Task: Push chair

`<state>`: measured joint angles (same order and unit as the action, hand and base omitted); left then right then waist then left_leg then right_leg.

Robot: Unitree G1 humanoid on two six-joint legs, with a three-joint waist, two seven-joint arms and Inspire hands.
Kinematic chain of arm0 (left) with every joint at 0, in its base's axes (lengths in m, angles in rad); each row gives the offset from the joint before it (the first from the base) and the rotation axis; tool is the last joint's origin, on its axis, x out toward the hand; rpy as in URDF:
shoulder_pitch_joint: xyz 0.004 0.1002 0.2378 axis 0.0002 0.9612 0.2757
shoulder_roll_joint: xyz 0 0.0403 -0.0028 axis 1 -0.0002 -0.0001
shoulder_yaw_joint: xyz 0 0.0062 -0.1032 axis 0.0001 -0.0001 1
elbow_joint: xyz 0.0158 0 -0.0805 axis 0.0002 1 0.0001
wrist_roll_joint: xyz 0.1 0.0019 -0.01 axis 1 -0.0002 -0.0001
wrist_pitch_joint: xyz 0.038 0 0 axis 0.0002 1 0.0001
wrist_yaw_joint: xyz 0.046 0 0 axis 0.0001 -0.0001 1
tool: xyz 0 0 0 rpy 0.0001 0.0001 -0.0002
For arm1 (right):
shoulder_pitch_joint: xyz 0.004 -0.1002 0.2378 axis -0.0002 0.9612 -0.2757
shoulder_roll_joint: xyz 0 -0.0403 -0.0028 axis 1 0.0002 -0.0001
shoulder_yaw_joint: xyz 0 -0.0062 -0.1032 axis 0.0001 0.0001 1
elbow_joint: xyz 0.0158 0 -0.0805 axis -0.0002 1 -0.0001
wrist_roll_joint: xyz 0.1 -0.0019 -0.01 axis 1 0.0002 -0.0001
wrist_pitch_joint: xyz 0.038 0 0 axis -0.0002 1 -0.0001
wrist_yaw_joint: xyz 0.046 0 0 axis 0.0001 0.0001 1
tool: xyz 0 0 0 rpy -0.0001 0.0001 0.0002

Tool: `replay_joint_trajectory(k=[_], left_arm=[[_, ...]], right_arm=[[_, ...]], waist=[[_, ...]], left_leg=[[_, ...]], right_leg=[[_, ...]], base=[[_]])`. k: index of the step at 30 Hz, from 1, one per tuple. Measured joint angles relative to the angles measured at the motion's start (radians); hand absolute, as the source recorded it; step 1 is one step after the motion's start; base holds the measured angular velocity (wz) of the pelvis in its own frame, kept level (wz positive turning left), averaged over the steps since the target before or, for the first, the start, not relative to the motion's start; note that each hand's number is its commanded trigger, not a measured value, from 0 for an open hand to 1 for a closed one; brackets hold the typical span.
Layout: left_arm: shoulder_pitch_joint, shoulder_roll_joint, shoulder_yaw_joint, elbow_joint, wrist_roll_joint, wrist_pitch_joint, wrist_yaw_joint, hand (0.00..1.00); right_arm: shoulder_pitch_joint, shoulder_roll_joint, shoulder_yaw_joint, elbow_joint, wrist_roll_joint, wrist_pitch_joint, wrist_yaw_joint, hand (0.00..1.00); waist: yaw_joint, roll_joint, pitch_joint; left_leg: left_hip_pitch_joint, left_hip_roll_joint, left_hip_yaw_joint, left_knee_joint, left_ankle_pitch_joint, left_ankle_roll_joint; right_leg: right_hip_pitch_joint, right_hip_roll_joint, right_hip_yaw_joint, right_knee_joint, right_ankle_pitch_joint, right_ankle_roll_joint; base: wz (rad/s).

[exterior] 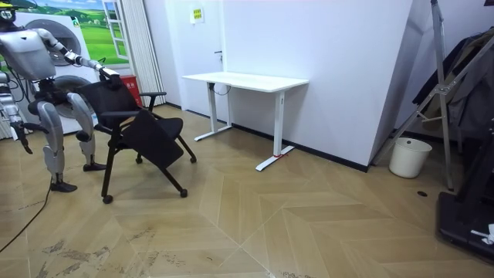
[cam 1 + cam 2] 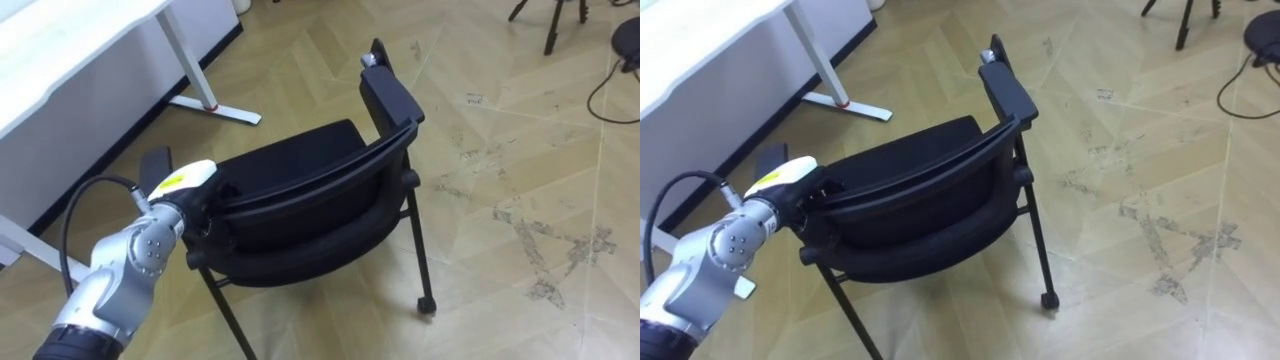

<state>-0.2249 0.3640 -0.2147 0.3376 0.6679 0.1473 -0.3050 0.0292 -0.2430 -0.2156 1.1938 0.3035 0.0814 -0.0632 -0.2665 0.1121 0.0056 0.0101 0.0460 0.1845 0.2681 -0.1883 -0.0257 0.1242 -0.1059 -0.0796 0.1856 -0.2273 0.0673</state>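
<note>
Left hand [image 2: 183, 183] rests at the backrest end of the black chair [image 2: 300, 205]; fingers hidden, so I cannot tell its grip. Chair spreads from the hand toward 3 o'clock, white desk [image 2: 60, 50] at 11.

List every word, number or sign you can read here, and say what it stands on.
On the wall, a yellow notice: print too small to read.
On the back of the left hand, a yellow patch: no legible characters.
On the chair and the desk: no text to be seen.
</note>
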Motion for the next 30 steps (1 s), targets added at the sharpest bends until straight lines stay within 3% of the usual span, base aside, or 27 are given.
replay_joint_trajectory(k=[9, 15, 19, 23, 30], left_arm=[[-0.001, 0.001, 0.001, 0.007, 0.001, -0.002, -0.002, 1.00], [-0.003, 0.012, 0.005, -0.005, 0.015, -0.008, 0.000, 1.00], [-0.017, 0.020, 0.004, -0.012, 0.025, -0.023, -0.008, 1.00], [-0.026, 0.034, 0.004, -0.017, 0.037, -0.046, -0.014, 1.00], [-0.052, 0.042, -0.001, -0.003, 0.022, -0.093, -0.018, 1.00]], right_arm=[[0.001, -0.007, -0.001, -0.051, -0.246, 0.000, -0.022, 0.00], [-0.028, -0.074, -0.004, -0.133, -0.412, 0.001, -0.055, 0.00], [-0.070, -0.142, -0.004, -0.212, -0.546, 0.005, -0.065, 0.00], [-0.158, -0.163, -0.001, -0.297, -0.702, 0.006, -0.049, 0.00], [-0.200, -0.179, 0.021, -0.437, -0.844, -0.007, -0.046, 0.00]], waist=[[0.000, -0.014, 0.0008], [0.009, -0.043, 0.0035], [0.024, -0.072, -0.0013], [0.031, -0.099, -0.0013], [0.053, -0.098, -0.0073]], left_leg=[[0.002, 0.000, 0.005, 0.003, 0.000, 0.000], [-0.001, 0.000, 0.004, 0.007, 0.000, 0.000], [-0.018, 0.001, 0.003, 0.022, 0.000, 0.001], [-0.027, 0.003, 0.002, 0.030, 0.000, 0.001], [-0.048, 0.008, 0.003, 0.043, 0.000, 0.000]], right_leg=[[0.002, 0.000, 0.011, 0.010, 0.000, 0.000], [-0.010, -0.001, 0.012, 0.021, -0.008, 0.000], [-0.026, -0.002, 0.008, 0.040, -0.014, -0.002], [-0.032, 0.000, 0.005, 0.044, -0.014, -0.003], [-0.038, 0.003, -0.006, 0.039, -0.012, -0.006]], base=[[-0.01], [0.00], [0.00], [0.01], [0.05]])
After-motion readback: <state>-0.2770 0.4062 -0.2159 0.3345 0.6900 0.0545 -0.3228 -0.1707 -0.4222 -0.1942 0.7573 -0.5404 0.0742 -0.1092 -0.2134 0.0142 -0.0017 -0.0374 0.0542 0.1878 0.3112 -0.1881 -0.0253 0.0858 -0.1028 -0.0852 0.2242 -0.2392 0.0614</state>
